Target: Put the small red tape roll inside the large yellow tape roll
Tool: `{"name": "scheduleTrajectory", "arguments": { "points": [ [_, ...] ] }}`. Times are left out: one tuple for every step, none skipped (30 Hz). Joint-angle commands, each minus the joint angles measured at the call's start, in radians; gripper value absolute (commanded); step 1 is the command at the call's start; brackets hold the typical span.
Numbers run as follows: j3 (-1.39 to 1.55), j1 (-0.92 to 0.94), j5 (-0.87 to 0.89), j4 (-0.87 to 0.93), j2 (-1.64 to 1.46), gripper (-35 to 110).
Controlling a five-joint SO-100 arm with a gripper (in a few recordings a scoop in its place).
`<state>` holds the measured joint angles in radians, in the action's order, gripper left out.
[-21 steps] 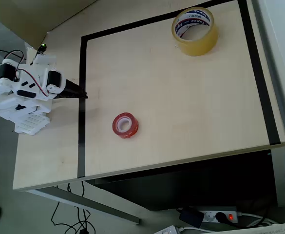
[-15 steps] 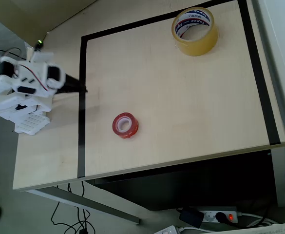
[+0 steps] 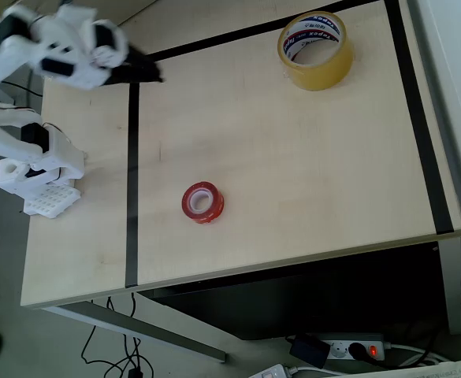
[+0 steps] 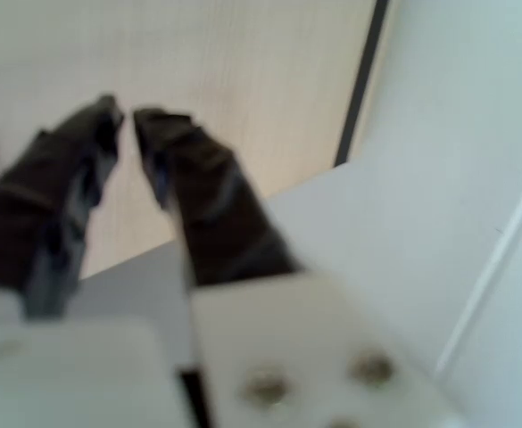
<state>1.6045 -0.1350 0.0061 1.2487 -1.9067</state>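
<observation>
And the arm is up and swinging: compared with a moment back, when its fingers [image 3: 153, 72] sat low by the black tape line [image 3: 131, 181] on the left of the overhead view, they now hang at the counter's [image 3: 293, 173] upper left corner, blurred with motion. In the wrist view the fingers [image 4: 122, 120] are dark, tips nearly together with just a sliver of gap, and nothing between them, so they're carrying nothing. By my read that's the reach only just getting going, no pickup yet.

Moving right across the overhead view, the small red tape roll [image 3: 202, 202] lies flat on the counter, well below the fingers and a little to their right, untouched in the same spot as before. It's a red-orange ring with a pale core, hole facing up, an easy shape to pinch across the wall.

Further right, the large yellow tape roll [image 3: 315, 49] sits far off to the fingers' right near the top edge, translucent tan, white core with red and blue lettering, its mouth open and waiting
</observation>
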Motion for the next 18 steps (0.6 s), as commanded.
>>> {"name": "scheduleTrajectory", "arguments": {
  "points": [
    [-0.345,0.031,-0.015,0.06,0.156,0],
    [-0.357,0.048,-0.041,0.064,0.152,0],
    [-0.359,0.067,-0.098,0.066,0.138,0],
    [-0.359,0.095,-0.117,0.078,0.124,0],
    [-0.359,0.127,-0.118,0.098,0.114,0],
    [-0.359,0.163,-0.152,0.126,0.107,0],
    [-0.354,0.198,-0.173,0.144,0.104,0],
    [-0.354,0.23,-0.173,0.161,0.104,0],
    [-0.354,0.259,-0.173,0.179,0.11,0],
    [-0.354,0.281,-0.179,0.199,0.12,0],
    [-0.354,0.302,-0.184,0.224,0.133,0],
    [-0.354,0.321,-0.184,0.25,0.147,0],
    [-0.351,0.334,-0.184,0.279,0.164,1],
    [-0.33,0.345,-0.184,0.295,0.17,4],
    [-0.295,0.354,-0.184,0.296,0.17,8],
    [-0.253,0.362,-0.184,0.295,0.169,11],
    [-0.21,0.365,-0.184,0.288,0.166,13],
    [-0.167,0.365,-0.184,0.275,0.163,15]
  ]
}}
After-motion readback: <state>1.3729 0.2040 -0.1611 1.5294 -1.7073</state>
